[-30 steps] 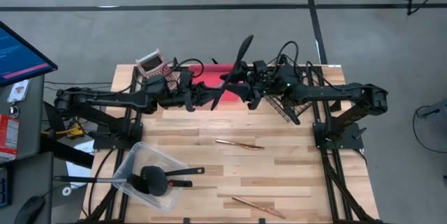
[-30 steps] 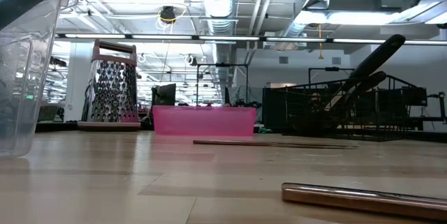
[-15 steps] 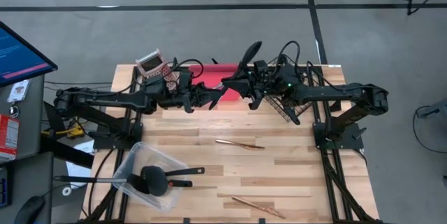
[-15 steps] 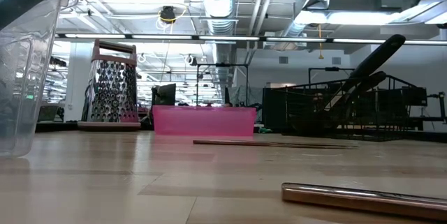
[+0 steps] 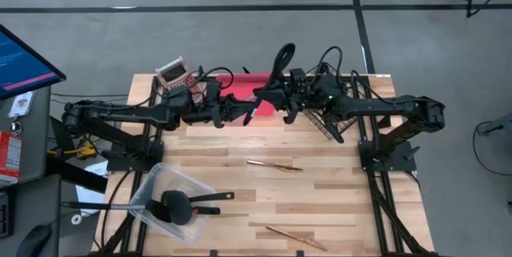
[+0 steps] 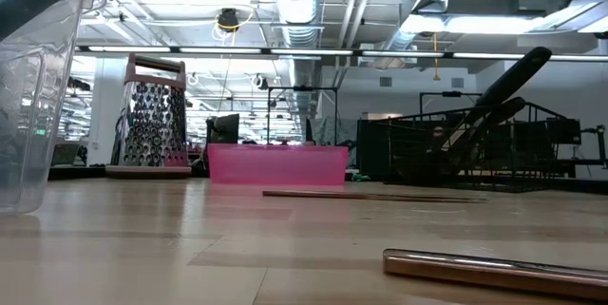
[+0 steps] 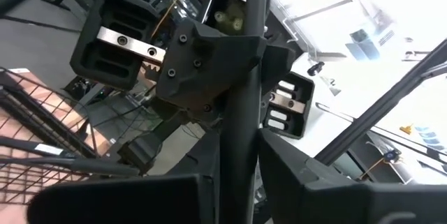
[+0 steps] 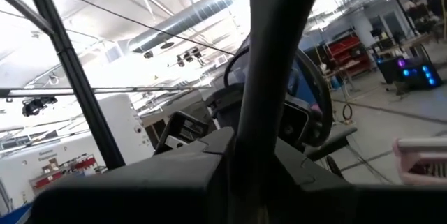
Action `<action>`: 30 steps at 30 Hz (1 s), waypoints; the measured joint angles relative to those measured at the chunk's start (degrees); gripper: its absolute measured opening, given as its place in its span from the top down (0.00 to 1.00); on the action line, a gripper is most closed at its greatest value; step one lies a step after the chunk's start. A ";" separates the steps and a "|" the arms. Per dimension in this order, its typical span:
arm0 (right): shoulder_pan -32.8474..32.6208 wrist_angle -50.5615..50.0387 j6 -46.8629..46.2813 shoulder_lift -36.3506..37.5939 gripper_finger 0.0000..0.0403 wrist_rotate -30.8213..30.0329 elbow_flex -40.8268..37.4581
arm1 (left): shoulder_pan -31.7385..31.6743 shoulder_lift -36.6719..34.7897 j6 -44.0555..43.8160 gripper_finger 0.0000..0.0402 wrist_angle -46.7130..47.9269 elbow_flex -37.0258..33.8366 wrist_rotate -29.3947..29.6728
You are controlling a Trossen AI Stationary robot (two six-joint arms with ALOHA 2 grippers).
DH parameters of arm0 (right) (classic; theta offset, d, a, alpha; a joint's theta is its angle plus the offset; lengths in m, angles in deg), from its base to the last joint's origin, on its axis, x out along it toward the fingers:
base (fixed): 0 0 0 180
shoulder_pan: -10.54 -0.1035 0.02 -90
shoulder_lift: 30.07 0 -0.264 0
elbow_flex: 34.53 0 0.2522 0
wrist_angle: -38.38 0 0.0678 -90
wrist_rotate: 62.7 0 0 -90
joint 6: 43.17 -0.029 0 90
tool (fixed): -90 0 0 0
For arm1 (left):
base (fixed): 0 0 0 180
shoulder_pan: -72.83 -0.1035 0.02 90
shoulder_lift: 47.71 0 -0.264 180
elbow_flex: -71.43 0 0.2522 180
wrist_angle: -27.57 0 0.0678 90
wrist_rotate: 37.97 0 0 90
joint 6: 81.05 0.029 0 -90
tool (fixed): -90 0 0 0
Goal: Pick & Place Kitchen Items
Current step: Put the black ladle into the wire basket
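Note:
A black long-handled utensil [image 5: 276, 77] hangs in the air over the pink bin [image 5: 232, 97] at the table's far middle. It is held between both arms. My left gripper [image 5: 244, 113] is shut on its lower part. My right gripper [image 5: 278, 97] is shut on it higher up. Its rounded head [image 5: 284, 50] points up and toward the far edge. In the left wrist view the shaft [image 7: 241, 112] runs from my left gripper [image 7: 237, 175] past the right gripper's body [image 7: 209, 63]. The low view shows neither gripper. My left gripper pinches the utensil's shaft near its lower end [image 7: 234, 155] between its two fingers. It reaches in from the table's left, slanting upward, with the fingers across the shaft. The utensil is lifted clear over the pink bin and stands steeply tilted. My right gripper pinches the shaft near its middle [image 8: 262, 116] between its two fingers. It reaches in from the table's right, slanting upward, with the fingers across the shaft. The head end rises beyond the fingers, clear of everything.
A black wire basket [image 5: 328, 121] at the far right holds black utensils [image 6: 513, 77]. A pink-topped grater [image 5: 172, 73] stands at the far left. An upright clear container [image 5: 172, 201] with black utensils stands near left. Two copper-coloured pieces [image 5: 274, 165] [image 5: 294, 237] lie on the wood.
The utensil's head end has swung slightly toward the table's right and partly back. From above the utensil now looks a little shorter, and its head wider, than a second ago. Both arms have stayed where they were.

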 joint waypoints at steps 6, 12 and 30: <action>1.72 -7.70 -1.92 1.78 0.89 -0.89 0.00 | 0.06 0.13 1.90 0.73 2.58 0.00 0.60; 5.09 -19.29 -4.33 6.94 0.89 -2.18 0.00 | -0.05 0.11 1.59 0.58 2.51 0.00 -0.25; 17.69 -87.30 -7.80 21.91 0.90 -0.37 -0.09 | 0.42 -1.87 -1.99 0.56 2.06 0.09 -9.46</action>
